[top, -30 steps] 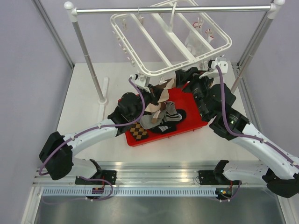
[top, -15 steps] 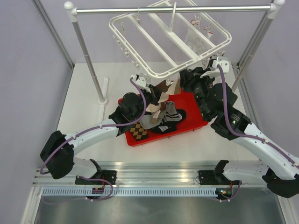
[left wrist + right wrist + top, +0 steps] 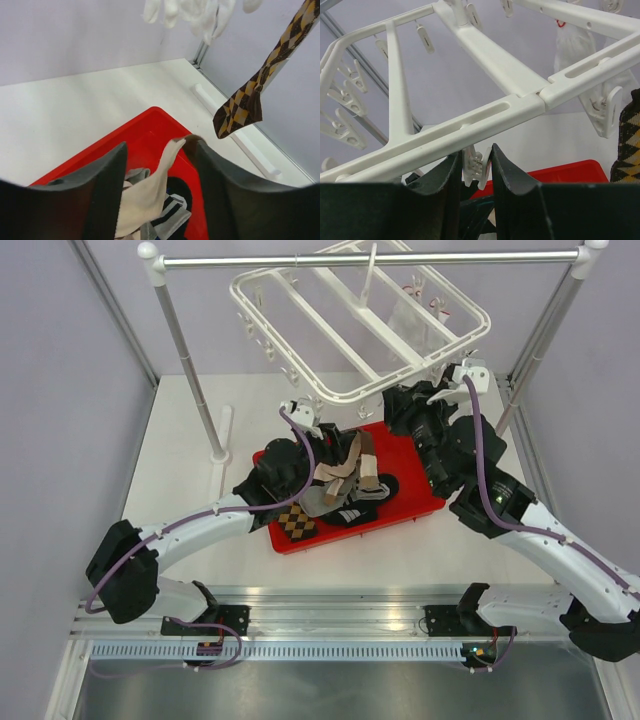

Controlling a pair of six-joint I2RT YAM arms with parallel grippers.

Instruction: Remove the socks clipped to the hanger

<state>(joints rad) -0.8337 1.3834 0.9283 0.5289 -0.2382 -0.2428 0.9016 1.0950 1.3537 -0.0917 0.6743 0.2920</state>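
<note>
The white hanger (image 3: 345, 325) hangs tilted from the rail, above the red tray (image 3: 415, 455). My right gripper (image 3: 476, 161) is shut on one of its small white clips (image 3: 474, 169), just under a crossbar (image 3: 485, 122). A brown-mustard argyle sock (image 3: 250, 97) hangs clipped to the hanger; its edge (image 3: 630, 135) shows at the right. My left gripper (image 3: 160, 155) is open over the tray (image 3: 150, 127). A brown-cream sock (image 3: 147, 192) slumps loose between its fingers, its brown tip against the right one. More socks (image 3: 345, 485) lie piled in the tray.
A silver rail stand (image 3: 370, 258) spans the back, with posts at left (image 3: 190, 370) and right (image 3: 545, 335). A small white glove-like cloth (image 3: 200, 12) hangs from the hanger. Another argyle sock (image 3: 295, 522) lies at the tray's near-left corner.
My right gripper closed on the clip. My left gripper opened, and the brown-cream sock it held dropped from the hanger onto the pile in the tray.
</note>
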